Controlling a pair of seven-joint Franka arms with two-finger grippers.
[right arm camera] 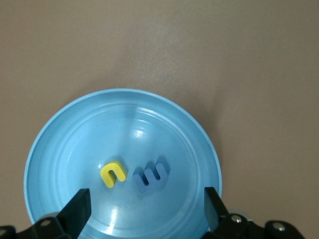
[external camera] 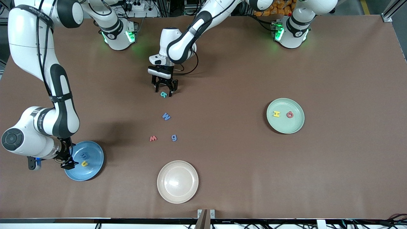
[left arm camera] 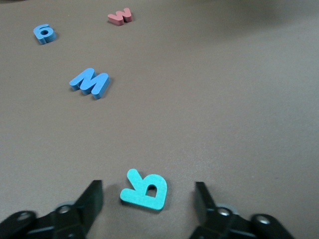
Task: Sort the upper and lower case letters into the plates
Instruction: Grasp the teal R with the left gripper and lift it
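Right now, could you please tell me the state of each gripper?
Left gripper: open, fingers either side of the teal R on the table, not gripping it.
Right gripper: open, empty, over the blue plate.

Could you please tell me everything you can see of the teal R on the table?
The teal R is a small flat letter piece with a matte, foam-like look, thick enough to show a darker side edge, with a hole through its bowl. It lies flat on the bare brown table, farther from the front camera than the blue W, and in no plate. The left claw is down around it, one finger on each side. The fingers are open and apart from the letter; only the table touches it.
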